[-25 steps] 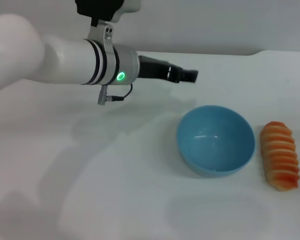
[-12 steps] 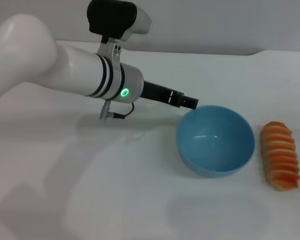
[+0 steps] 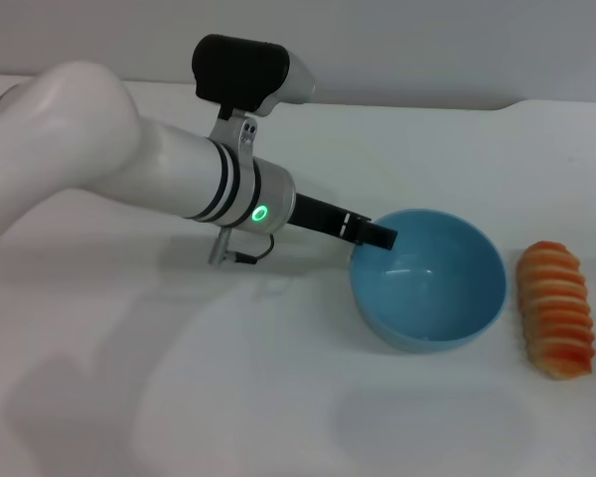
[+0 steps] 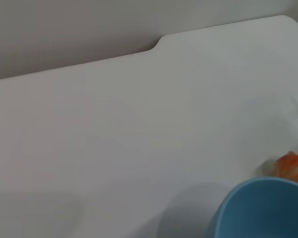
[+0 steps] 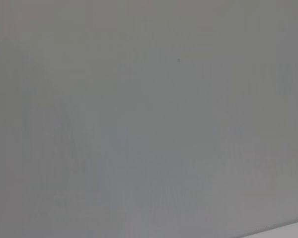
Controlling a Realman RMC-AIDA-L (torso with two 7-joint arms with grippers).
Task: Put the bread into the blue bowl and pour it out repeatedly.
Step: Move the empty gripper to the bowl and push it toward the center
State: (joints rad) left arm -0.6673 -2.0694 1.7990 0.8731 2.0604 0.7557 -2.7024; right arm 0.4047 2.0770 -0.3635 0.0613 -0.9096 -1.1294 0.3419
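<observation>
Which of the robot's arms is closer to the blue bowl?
Left. The left gripper is at the blue bowl's rim on the robot's left; the right arm is out of the head view.

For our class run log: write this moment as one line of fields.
left tool: at blue bowl near rim, grip unclear | bowl: empty, upright | bread: on table beside bowl, apart | right tool: out of view

One bowl, one loaf of bread, one robot arm, all on one white table.

There is a single blue bowl [image 3: 428,279] and a single bread [image 3: 556,309] with an orange-and-cream striped top. One arm, the left, is in the head view, ending in one left gripper [image 3: 380,237]. One white table [image 3: 179,397] bears them all. The left wrist view also shows one bowl and one bread end.
</observation>
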